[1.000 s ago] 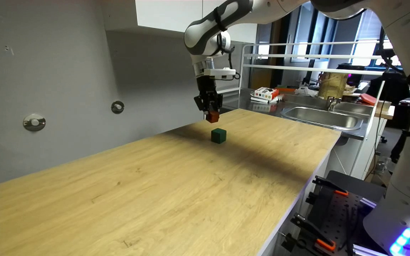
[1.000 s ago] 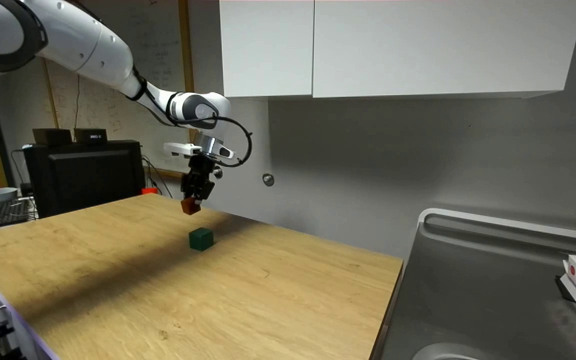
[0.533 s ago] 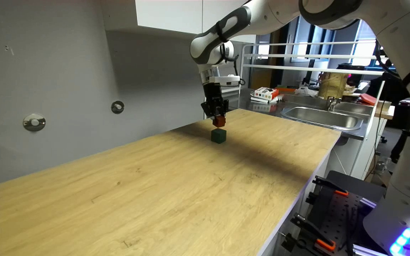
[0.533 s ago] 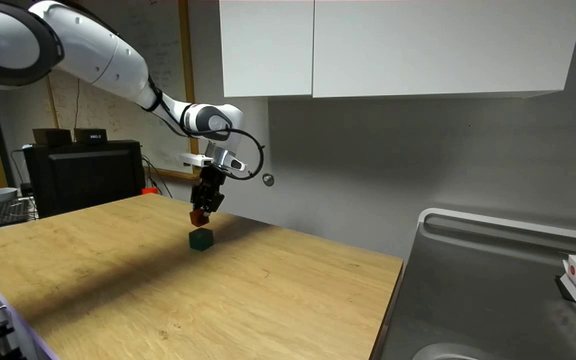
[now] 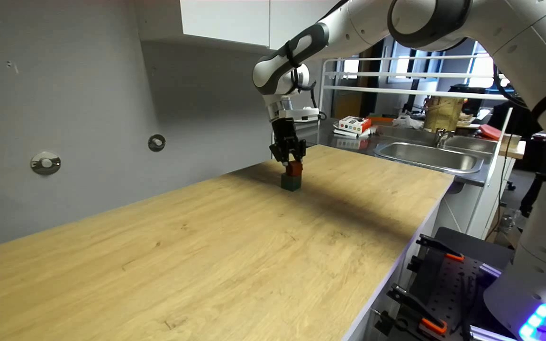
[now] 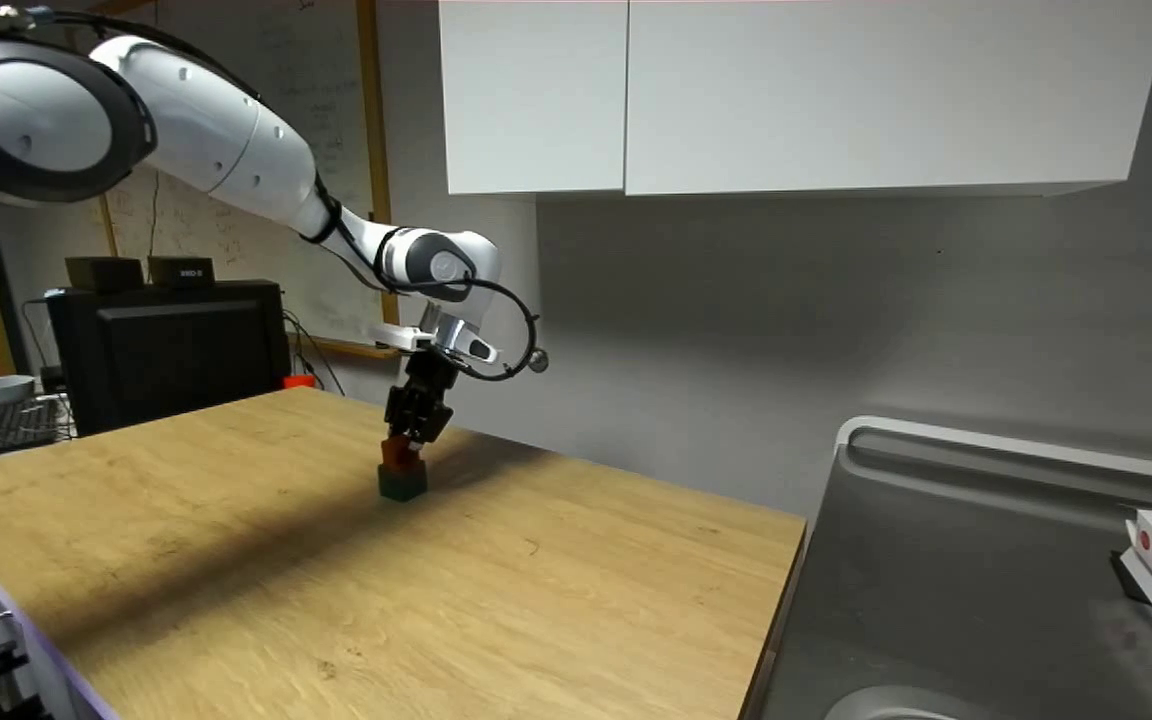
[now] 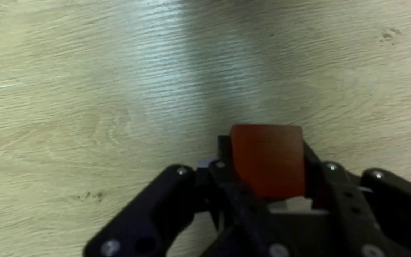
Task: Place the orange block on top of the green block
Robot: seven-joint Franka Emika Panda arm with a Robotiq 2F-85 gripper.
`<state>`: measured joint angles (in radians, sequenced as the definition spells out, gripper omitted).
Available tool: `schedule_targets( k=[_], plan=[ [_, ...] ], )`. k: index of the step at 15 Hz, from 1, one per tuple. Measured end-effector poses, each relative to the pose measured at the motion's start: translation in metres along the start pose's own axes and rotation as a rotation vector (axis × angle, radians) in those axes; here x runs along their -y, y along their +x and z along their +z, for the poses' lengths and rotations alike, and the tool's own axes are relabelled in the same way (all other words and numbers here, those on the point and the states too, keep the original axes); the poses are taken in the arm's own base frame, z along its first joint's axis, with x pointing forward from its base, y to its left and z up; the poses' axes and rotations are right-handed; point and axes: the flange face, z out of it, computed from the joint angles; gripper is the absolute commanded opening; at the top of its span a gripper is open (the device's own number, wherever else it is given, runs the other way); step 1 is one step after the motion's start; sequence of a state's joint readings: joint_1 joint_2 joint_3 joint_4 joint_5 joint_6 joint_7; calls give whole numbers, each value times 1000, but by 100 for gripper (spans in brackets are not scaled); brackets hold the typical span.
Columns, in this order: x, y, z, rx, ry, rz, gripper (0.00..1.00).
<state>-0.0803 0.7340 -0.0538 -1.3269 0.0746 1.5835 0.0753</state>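
Note:
The orange block point(image 5: 294, 169), a small reddish-orange cube, is on top of the green block point(image 5: 291, 183), with no gap visible between them. In an exterior view the orange block point(image 6: 398, 454) sits just over the dark green block point(image 6: 402, 485), which stands on the table. My gripper point(image 5: 293, 160) points down from above, with its fingers on either side of the orange block. In the wrist view the orange block point(image 7: 269, 160) is held between the two black fingers of the gripper point(image 7: 267, 154). The green block is hidden in the wrist view.
The blocks are on a wooden tabletop point(image 5: 197, 251) near the grey wall point(image 5: 88, 118). White cabinets point(image 6: 796, 90) hang above. A metal sink point(image 5: 429, 156) and a small box point(image 5: 354, 124) are beyond the table's end. A black monitor point(image 6: 176, 360) stands behind the table.
My gripper has moved sideways over the green block and then down, carrying the orange block until it meets the green block's top. The green block has not moved.

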Motion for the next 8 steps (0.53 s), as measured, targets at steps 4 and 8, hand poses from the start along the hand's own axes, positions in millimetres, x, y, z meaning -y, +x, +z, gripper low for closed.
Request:
schedule_targets(
  k=[4,8],
  plan=[
    [1,2,2,21,-2,-1,97],
    [2,3,1,31,-4,-3,100]
  ],
)
